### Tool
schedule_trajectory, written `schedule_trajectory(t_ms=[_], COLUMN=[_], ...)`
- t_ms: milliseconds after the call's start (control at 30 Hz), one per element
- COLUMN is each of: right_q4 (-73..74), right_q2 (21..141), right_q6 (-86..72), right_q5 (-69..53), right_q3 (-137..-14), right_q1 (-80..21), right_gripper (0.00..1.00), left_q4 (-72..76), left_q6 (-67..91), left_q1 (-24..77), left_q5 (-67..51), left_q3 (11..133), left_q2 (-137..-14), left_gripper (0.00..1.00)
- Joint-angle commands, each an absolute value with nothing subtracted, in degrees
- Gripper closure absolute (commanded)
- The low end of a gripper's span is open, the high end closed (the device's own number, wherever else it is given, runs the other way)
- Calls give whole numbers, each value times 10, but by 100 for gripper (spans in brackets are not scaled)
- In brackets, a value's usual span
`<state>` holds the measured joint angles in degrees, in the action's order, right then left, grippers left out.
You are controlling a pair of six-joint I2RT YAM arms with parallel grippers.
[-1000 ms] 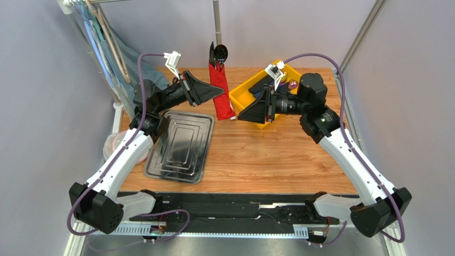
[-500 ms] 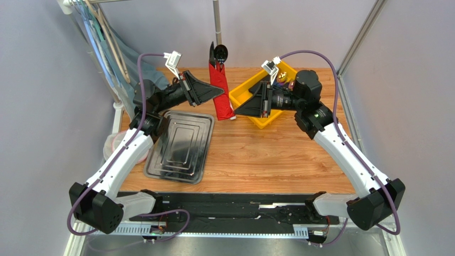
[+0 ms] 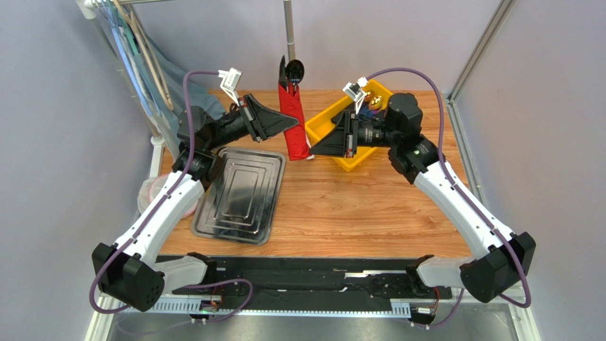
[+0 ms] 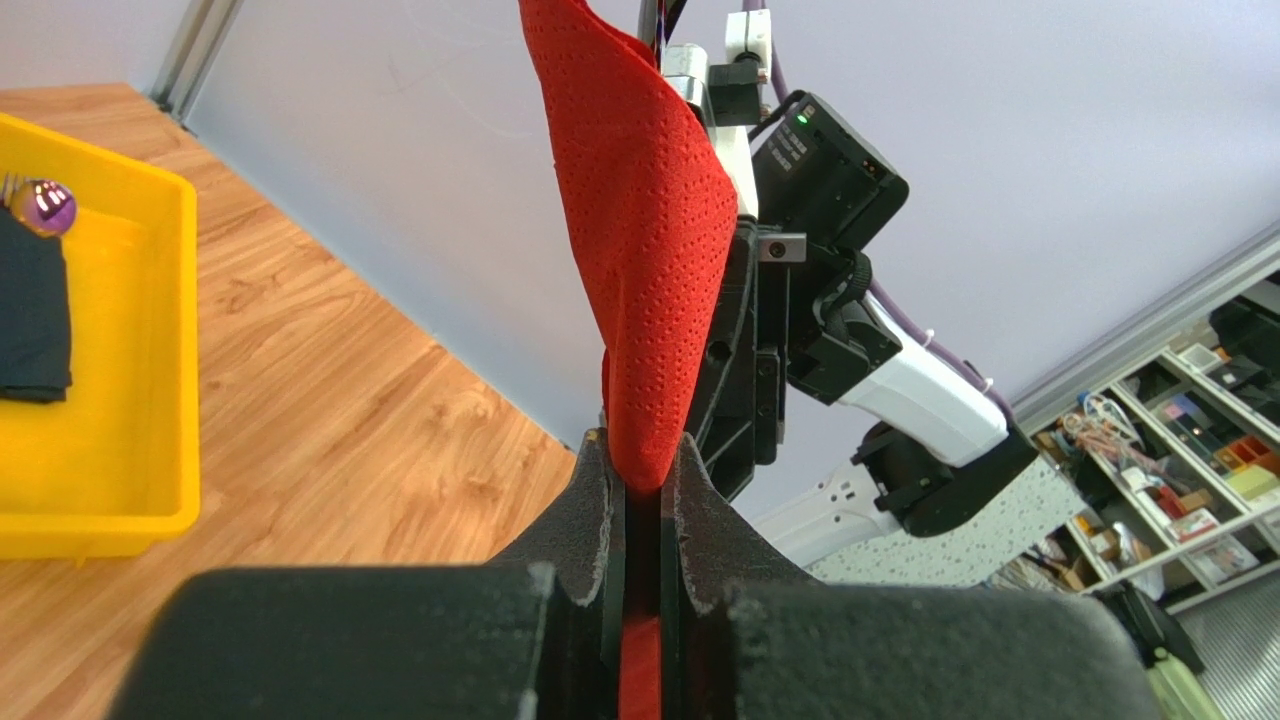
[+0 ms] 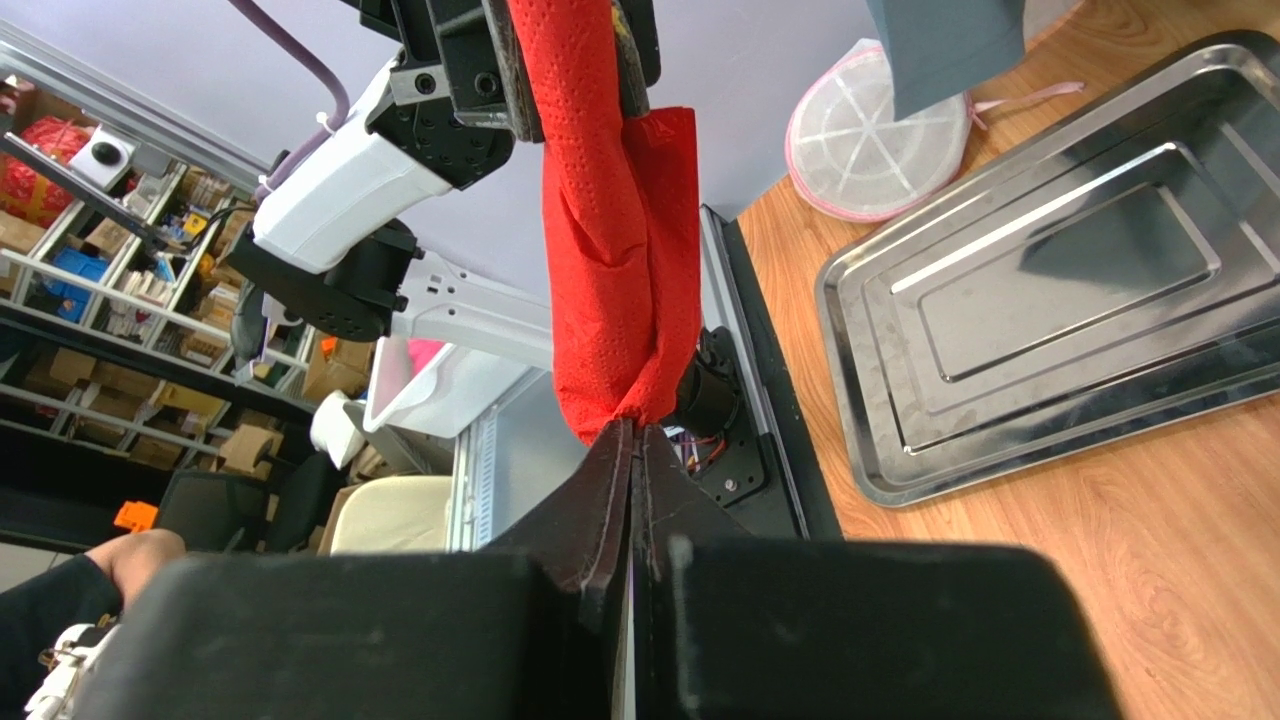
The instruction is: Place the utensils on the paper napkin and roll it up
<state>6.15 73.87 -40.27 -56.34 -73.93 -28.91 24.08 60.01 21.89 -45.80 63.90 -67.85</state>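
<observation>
So, my left pincer (image 3: 294,126) is clenched mid-roll on the napkin (image 3: 290,114), right pincer (image 3: 308,150) pinching its bottom end. Probably to stop the utensils (image 3: 292,71) sliding out.

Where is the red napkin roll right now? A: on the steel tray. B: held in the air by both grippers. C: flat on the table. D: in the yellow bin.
B: the napkin roll stands upright in the air, left gripper clamped on its middle, right gripper shut on its lower tip.
</observation>
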Motion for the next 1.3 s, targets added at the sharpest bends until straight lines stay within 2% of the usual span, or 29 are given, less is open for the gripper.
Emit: schedule_trajectory(t_ms=[0,167,533,567,600,700,767,900,1033,1267], right_q4=[61,108,84,93,104,143,173,223,179,135], right_q2=[729,730,744,745,744,737,732,728,747,774], right_q6=[-381,-309,-303,-300,-294,-268,-238,-192,-237,-276], right_q5=[-566,-530,-560,-562,-564,-568,-570,-541,-530,-531], right_q3=[-748,-731,-707,-709,-718,-741,-754,-797,-828,-856], right_q1=[-296,-312,-335,-335,-330,-304,-288,-268,-273,-301], right_gripper=[100,100,100,97,82,61,53,30,21,21], left_q4=[283,275,272,272,273,276,277,282,283,281], left_q6=[606,615,612,611,609,605,599,592,564,563], left_q1=[217,217,217,217,217,217,217,222,244,254], left_q5=[-448,-447,-448,-449,-451,-455,-459,-467,-482,-486], left_q3=[663,678,678,675,671,662,657,647,651,657], left_q2=[-675,-681,-684,-683,-683,-681,-679,-679,-679,-683], left_gripper=[100,100,100,100,100,100,100,100,100,100])
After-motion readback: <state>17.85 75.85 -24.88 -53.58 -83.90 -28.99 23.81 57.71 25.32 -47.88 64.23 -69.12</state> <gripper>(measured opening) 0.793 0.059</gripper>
